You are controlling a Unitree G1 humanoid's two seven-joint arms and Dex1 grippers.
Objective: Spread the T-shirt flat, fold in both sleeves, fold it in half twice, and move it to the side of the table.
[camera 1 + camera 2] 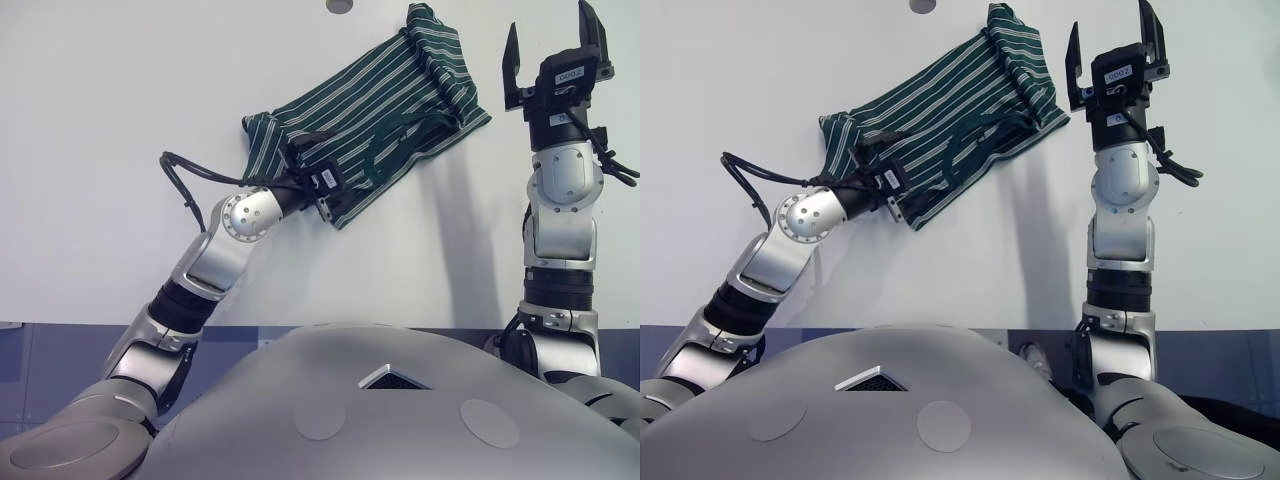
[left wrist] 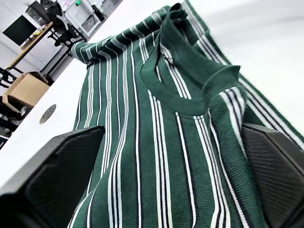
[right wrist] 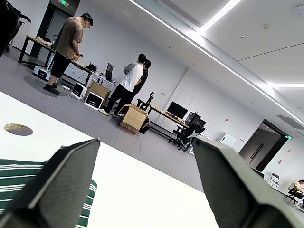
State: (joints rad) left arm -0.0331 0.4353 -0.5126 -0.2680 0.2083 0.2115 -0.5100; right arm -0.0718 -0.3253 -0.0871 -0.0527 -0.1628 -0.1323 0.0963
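The dark green T-shirt [image 1: 385, 105] with white stripes lies bunched and partly folded at the far middle of the white table [image 1: 120, 90]. My left gripper [image 1: 303, 160] rests low on the shirt's near left end. In the left wrist view its fingers [image 2: 66, 175] stand wide open, with the collar [image 2: 175, 102] and striped cloth lying between them. My right gripper [image 1: 553, 50] is raised just right of the shirt, pointing away from me, open with nothing between its fingers [image 3: 57, 185]. A corner of the shirt [image 3: 23, 183] lies beside it.
A small round grommet [image 1: 340, 5] is set into the table just beyond the shirt. Bare white tabletop spreads to the left and right of the shirt. The table's near edge [image 1: 60, 324] runs just in front of my body.
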